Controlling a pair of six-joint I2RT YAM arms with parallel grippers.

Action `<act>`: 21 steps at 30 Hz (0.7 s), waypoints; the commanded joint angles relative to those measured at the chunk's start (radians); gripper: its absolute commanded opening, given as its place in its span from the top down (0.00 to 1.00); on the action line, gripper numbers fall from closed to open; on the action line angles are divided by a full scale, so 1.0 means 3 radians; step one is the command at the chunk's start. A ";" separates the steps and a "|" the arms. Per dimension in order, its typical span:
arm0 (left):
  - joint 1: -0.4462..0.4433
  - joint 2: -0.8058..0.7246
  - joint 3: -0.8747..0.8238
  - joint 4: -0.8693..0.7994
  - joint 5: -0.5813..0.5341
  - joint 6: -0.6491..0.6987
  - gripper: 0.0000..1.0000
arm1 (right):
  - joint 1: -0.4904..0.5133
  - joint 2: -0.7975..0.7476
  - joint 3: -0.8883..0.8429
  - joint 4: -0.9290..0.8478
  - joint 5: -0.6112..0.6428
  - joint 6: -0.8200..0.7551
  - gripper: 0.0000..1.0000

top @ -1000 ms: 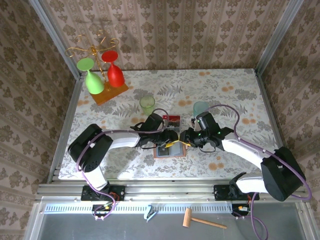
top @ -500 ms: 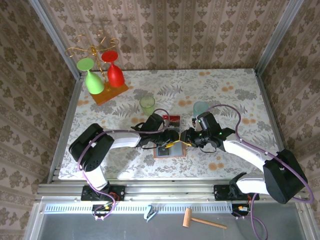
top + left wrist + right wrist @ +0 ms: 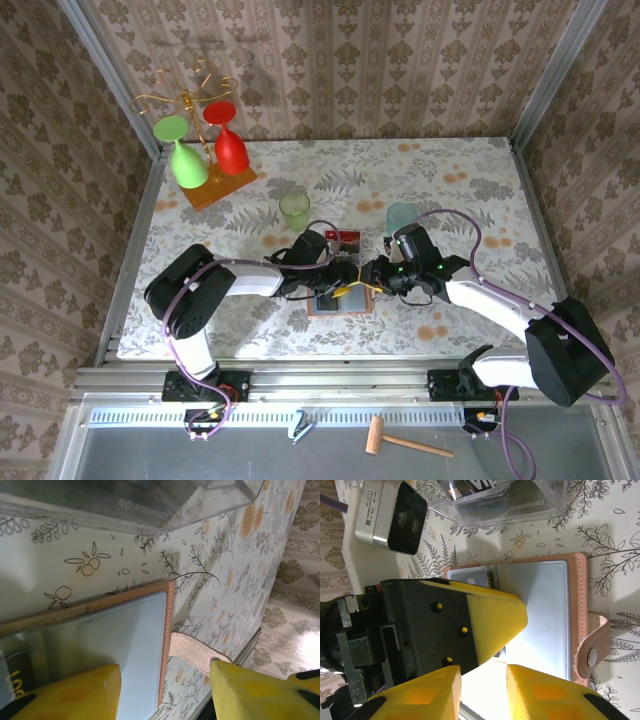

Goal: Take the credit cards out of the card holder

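The card holder (image 3: 345,305) is found lying open and flat on the bench (image 3: 450,180), near its front middle, with the grey-blue pockets facing up. The left gripper (image 3: 165,680) is held open, one yellow finger over the pocket panel and the other beyond the holder's stitched edge. The right gripper (image 3: 484,672) is seen with jaws narrowly parted, just beside the left gripper. A grey card (image 3: 470,574) is observed in a pocket, partly covered. A clear case (image 3: 505,500) is noted just beyond the holder.
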 commanded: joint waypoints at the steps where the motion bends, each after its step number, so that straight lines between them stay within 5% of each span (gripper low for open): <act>1: -0.0013 0.0012 -0.0048 0.0192 0.0082 -0.0103 0.49 | 0.0007 0.0008 -0.0020 -0.0075 -0.0013 -0.0027 0.70; 21: 0.0142 -0.0609 -0.0251 -0.0259 -0.0083 0.0075 0.49 | 0.0144 0.0366 0.0236 0.0043 -0.0111 -0.0036 0.71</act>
